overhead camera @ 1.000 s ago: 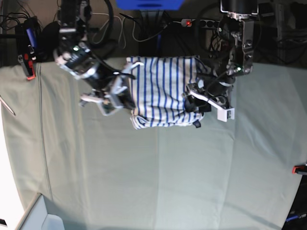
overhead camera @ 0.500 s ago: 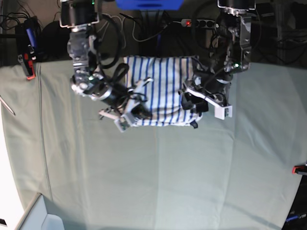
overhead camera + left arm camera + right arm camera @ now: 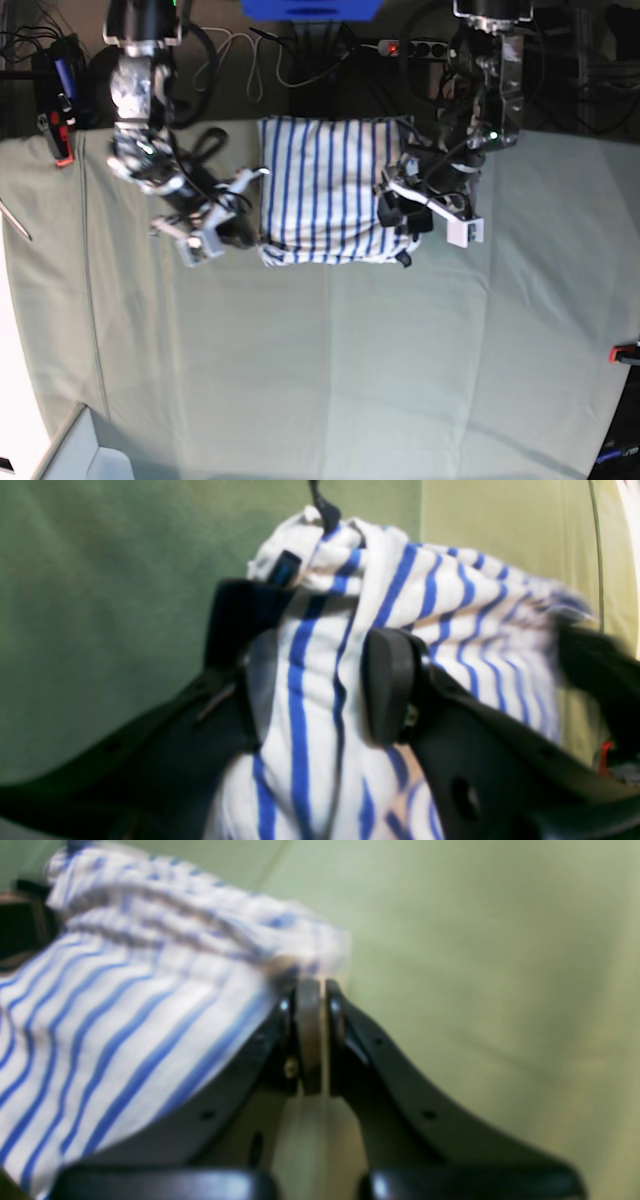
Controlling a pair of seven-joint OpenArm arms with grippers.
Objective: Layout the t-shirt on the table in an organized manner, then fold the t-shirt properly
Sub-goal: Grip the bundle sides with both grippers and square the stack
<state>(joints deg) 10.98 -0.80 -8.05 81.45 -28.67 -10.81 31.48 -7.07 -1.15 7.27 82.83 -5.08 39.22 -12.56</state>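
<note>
Taking the t-shirt as our landmark, we see it folded into a compact striped block on the far middle of the table, its far edge at the table's back edge. Nearest to us, in front of the shirt, lies a wide bare stretch of pale green cloth running to the front edge, where a pale box corner sits at the near left, well apart from the shirt. At the table's right edge, also well apart, a red clamp shows. Level with the shirt, the left gripper stands at its right side in the base view, its jaws part way apart with a thick bunch of striped cloth lying between the pads, not yet pinched; the small dark blue tag shows just beyond the pad in the left wrist view. At the shirt's near left corner in the base view, the right gripper has its fingers pressed together, tip touching the shirt's edge; the blurred right wrist view does not let us tell whether any cloth is caught. Farther left, another red clamp sits at the back edge. Beyond the shirt, a tangle of cables and a power strip crowd the dark space behind the table.
</note>
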